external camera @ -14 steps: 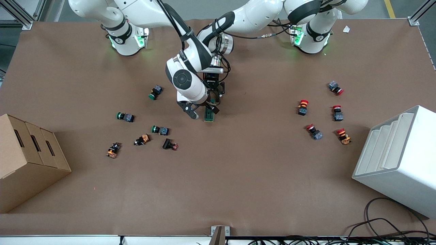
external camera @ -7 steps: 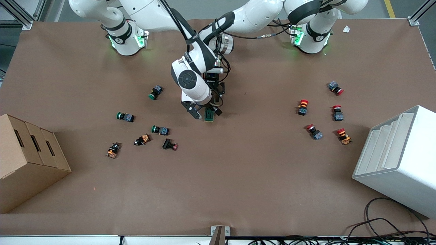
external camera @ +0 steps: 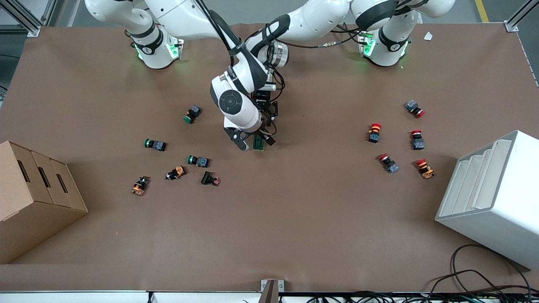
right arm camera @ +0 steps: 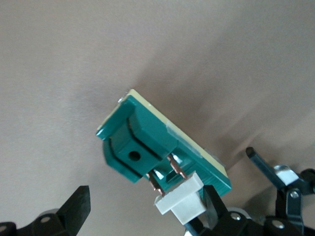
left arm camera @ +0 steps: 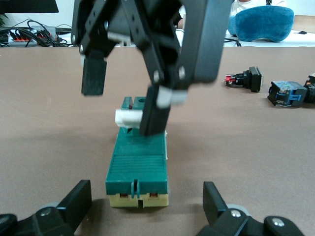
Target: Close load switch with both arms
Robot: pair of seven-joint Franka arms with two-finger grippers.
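Left wrist view: right claw [left arm camera: 123, 98] (spread) touches load switch [left arm camera: 137, 167] lever.

The right end effector [external camera: 252, 142] has shifted toward the left end effector [external camera: 265, 131], one finger [left arm camera: 153, 114] now touching the load switch [left arm camera: 138, 164] lever.

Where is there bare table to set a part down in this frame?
The widest bare stretch lies between the load switch and the front table edge, flanked by the cardboard box and white bin. The green push buttons and red mushroom buttons form crowded clusters.
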